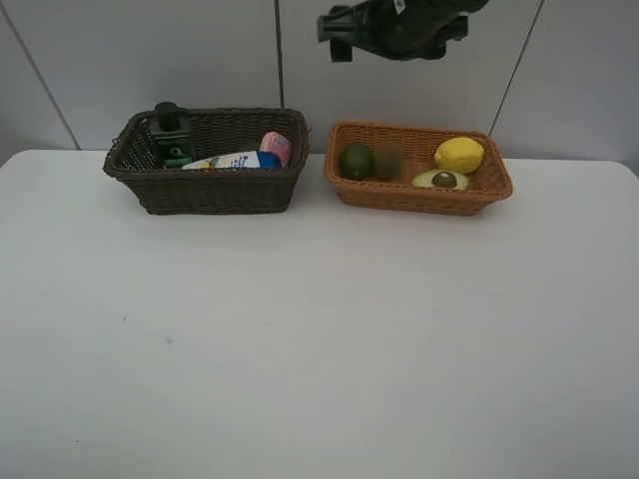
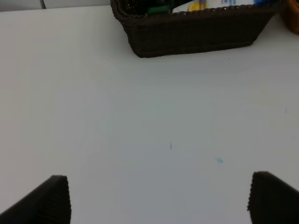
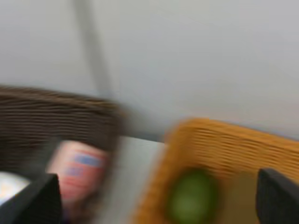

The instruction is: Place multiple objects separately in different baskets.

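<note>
The dark brown basket (image 1: 220,190) holds a dark green pump bottle (image 1: 172,135), a blue-capped white bottle (image 1: 235,161) and a pink bottle (image 1: 277,147). In the orange-tan basket (image 1: 419,197) lie a green avocado (image 1: 355,161), a brown kiwi (image 1: 387,160), a yellow lemon (image 1: 458,155) and a halved avocado (image 1: 440,180). My right arm (image 1: 399,25) hangs high above the orange basket. My right gripper (image 3: 159,200) is open and empty in a blurred view over the pink bottle (image 3: 77,175) and the avocado (image 3: 194,198). My left gripper (image 2: 161,200) is open over bare table, short of the dark basket (image 2: 196,35).
The white table (image 1: 319,339) stretches wide in front of both baskets. A grey panelled wall (image 1: 150,60) stands right behind them. The two baskets sit side by side with a narrow gap between them.
</note>
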Available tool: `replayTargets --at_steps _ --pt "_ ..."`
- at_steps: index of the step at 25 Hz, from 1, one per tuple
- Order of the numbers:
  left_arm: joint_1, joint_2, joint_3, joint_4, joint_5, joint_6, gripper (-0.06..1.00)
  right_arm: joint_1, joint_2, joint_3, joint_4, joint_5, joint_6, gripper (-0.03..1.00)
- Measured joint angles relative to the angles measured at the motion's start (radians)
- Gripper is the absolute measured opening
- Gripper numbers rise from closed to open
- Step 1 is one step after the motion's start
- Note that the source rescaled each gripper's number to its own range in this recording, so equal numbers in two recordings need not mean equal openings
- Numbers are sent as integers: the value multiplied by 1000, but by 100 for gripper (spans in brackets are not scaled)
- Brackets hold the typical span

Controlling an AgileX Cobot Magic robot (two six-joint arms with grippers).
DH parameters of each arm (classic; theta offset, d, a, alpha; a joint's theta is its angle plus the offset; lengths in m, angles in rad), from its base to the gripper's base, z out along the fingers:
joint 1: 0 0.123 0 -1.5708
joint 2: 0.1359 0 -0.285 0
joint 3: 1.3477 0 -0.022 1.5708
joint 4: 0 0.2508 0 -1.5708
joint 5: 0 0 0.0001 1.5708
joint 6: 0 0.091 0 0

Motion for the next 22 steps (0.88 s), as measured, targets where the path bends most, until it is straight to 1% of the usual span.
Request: replayTargets --at_steps 3,5,11,14,17,22 --pt "0 0 0 0 0 0 100 -92 -24 0 57 103 -90 98" --pt "0 0 0 0 0 0 100 -165 -31 0 128 157 -146 98" --pt "0 0 0 0 0 0 100 -419 -38 3 339 297 -346 98" --pt "0 0 0 0 0 0 100 -508 -50 14 432 374 -420 98" --pt "0 0 0 0 0 0 100 -544 -112 69 465 398 -447 98" --pt "0 0 0 0 0 0 100 -542 -324 237 451 400 -456 98"
